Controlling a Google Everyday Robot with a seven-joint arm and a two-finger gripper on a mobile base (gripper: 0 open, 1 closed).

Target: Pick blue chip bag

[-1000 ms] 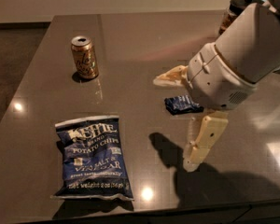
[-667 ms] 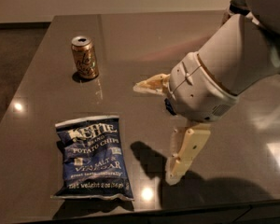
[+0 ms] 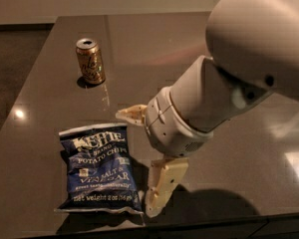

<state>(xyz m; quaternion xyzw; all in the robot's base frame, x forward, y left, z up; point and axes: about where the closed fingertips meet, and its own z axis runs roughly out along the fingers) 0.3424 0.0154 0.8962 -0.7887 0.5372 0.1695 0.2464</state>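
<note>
The blue chip bag [image 3: 99, 168] lies flat on the dark table [image 3: 149, 49], near the front left, with white Kettle Brand lettering facing up. My gripper [image 3: 138, 163] is just to the right of the bag, close above the table. It is open. One cream finger [image 3: 131, 114] points left above the bag's top right corner. The other finger [image 3: 162, 185] hangs down beside the bag's lower right corner. The fingers hold nothing. My large white arm hides the table's middle right.
A gold drink can [image 3: 90, 61] stands upright at the back left. The table's front edge [image 3: 214, 222] runs just below the bag and the gripper. Dark floor [image 3: 10, 73] lies to the left.
My arm and gripper have moved left and toward the bag. The small dark blue packet seen earlier behind the gripper is now hidden by the arm. The bag and can have not moved.
</note>
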